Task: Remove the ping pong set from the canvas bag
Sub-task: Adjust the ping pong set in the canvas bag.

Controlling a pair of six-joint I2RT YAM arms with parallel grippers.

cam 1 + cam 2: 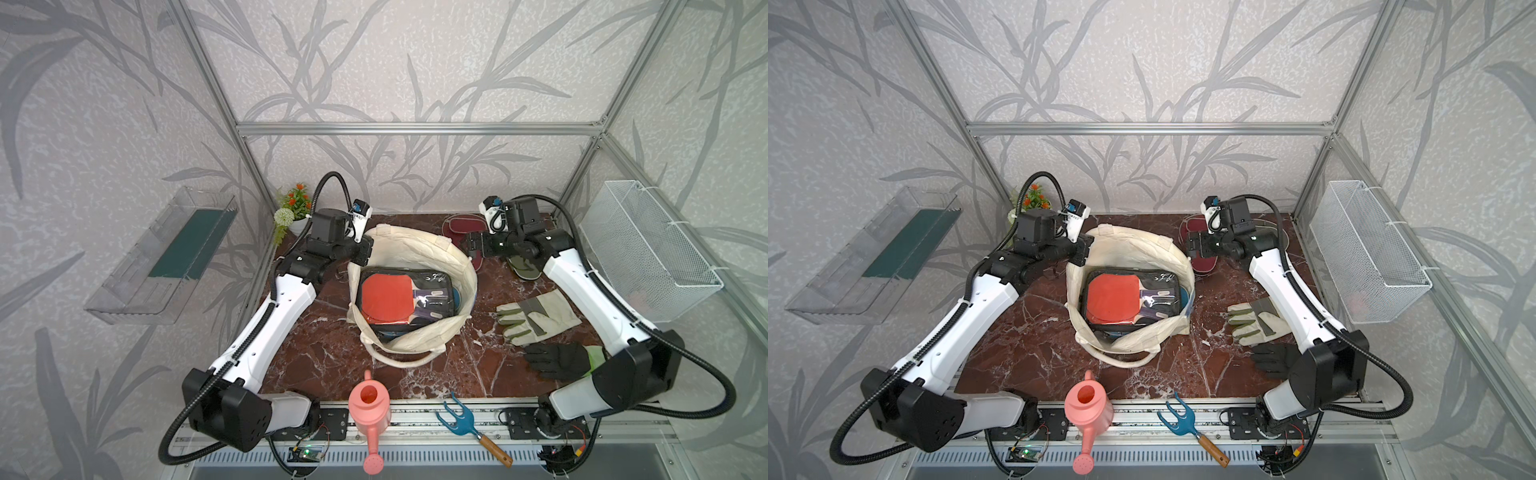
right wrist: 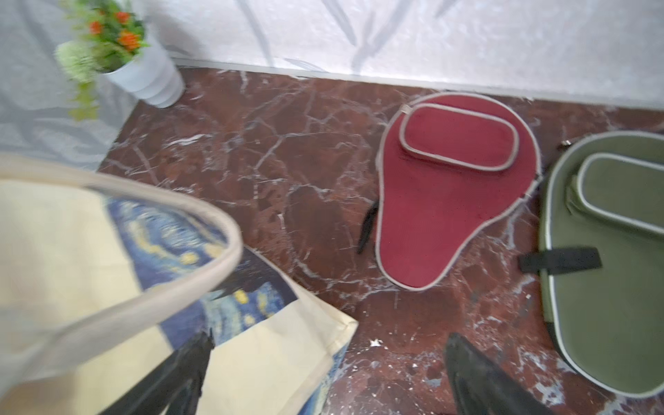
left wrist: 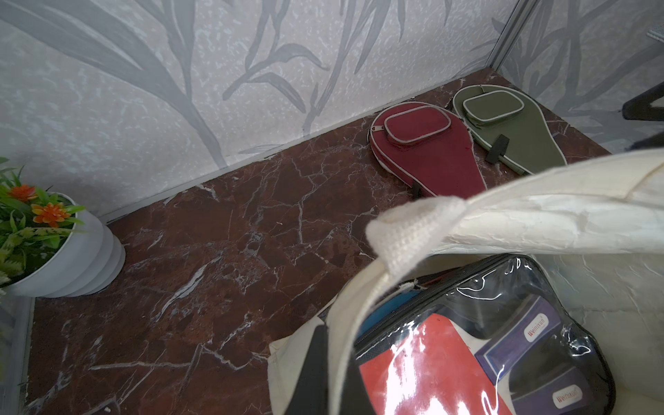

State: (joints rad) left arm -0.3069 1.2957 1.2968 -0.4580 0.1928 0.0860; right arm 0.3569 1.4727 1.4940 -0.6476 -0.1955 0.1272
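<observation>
My marble table [image 1: 324,357] carries a flower pot [image 1: 293,210] far left and a pale glove [image 1: 536,318] beside a black glove [image 1: 557,359] at right, a pink watering can [image 1: 369,409] and blue fork [image 1: 457,419] at its near edge, a clear shelf [image 1: 166,257] on the left wall and a wire basket [image 1: 648,249] on the right.

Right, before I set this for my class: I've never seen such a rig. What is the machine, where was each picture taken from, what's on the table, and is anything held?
It is a robot with two arms at a marble table. Two pictures look down from overhead; two come from cameras on the wrists. A canvas bag stands mid-table, inside it a clear-fronted case showing a red paddle. A maroon cover and an olive cover lie flat at the back, already out. Gardening gloves, a watering can, a hand fork and a potted plant sit around. The left gripper has its fingers shut on the bag's rim; the right gripper is open and empty.
</observation>
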